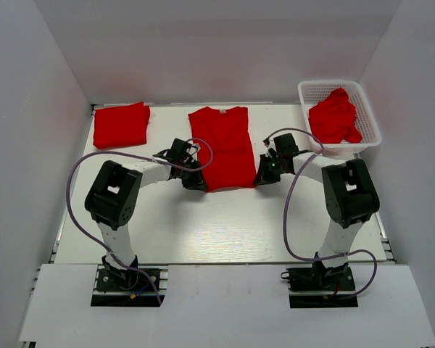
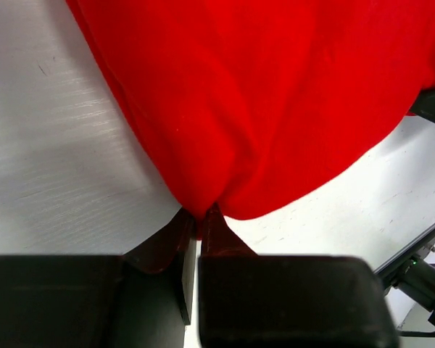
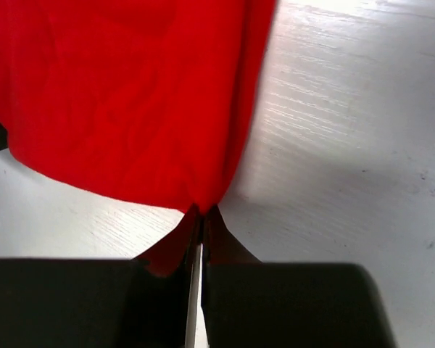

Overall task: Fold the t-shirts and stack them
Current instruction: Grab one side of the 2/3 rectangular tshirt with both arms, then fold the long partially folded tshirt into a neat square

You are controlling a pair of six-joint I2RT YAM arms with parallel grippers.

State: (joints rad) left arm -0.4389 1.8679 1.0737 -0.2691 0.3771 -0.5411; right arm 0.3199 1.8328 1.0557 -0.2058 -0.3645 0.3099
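White table (image 1: 225, 232), shirt (image 1: 223, 145) mid-frame: left gripper (image 2: 200, 221) and right gripper (image 3: 201, 216) each pinch a bottom corner. Folding step; next, probably carry hem toward collar.

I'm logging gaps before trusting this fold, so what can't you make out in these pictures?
Top view: the left tool and right tool cover the near corners of the spread t-shirt.
Top view: shirt count in the basket and the folded stack, too bunched and small.
Wrist views: the frame edges cut off the t-shirt; basket and stack fall outside.
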